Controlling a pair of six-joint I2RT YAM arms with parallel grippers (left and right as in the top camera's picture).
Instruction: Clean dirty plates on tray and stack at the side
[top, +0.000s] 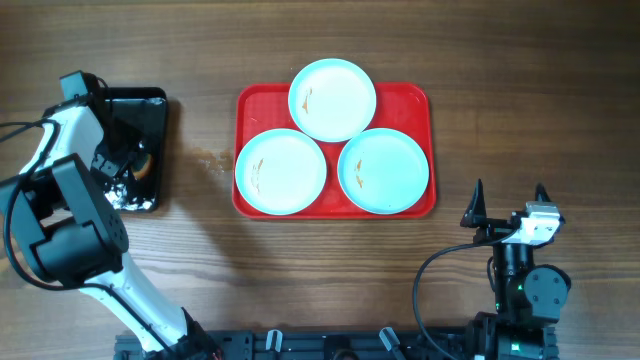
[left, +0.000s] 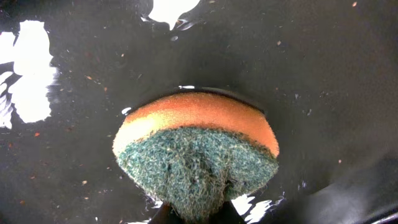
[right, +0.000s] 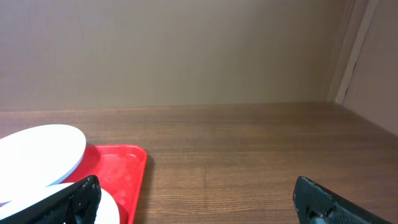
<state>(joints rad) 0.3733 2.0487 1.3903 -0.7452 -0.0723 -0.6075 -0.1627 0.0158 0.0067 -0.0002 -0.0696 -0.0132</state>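
Three pale plates lie on the red tray (top: 415, 100): one at the back (top: 332, 98), one front left (top: 281, 171), one front right (top: 384, 170), each with small orange-brown smears. My left gripper (top: 128, 170) is down in the black tray (top: 150, 105) at the table's left, shut on a sponge (left: 198, 155) with an orange body and green scrub face, pressed against the wet black floor. My right gripper (top: 508, 200) is open and empty, right of the red tray's front corner. In the right wrist view the red tray (right: 127, 171) and a plate (right: 40, 152) show at the left.
The black tray (left: 323, 74) holds a film of water with bright reflections and small crumbs. Wooden table (top: 200, 250) with a brownish wet spill lies between the two trays, and bare table in front of them. A beige wall (right: 186, 50) stands behind the table.
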